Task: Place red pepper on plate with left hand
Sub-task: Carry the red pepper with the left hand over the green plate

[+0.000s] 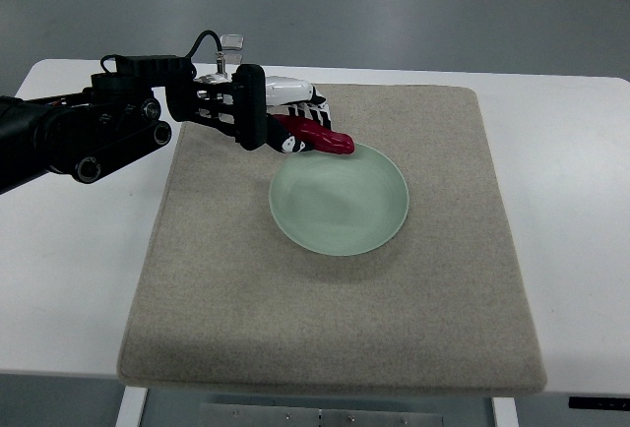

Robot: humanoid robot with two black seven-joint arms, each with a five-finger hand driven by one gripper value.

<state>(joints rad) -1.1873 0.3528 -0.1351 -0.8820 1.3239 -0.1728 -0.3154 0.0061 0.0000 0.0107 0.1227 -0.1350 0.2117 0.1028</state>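
The left hand [271, 112], reaching in from the plate's upper left, has its fingers [307, 110] curled around the red pepper [320, 137]. The pepper's long axis runs roughly level, its free tip pointing right over the upper-left rim of the pale green plate [340, 201]. The plate's bowl holds nothing and sits on the beige mat [335, 329].

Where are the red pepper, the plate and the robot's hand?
red pepper [323, 137], top view, middle of its body.
plate [340, 203], top view, bare centre.
left hand [281, 112], top view, its middle, gripping the pepper.
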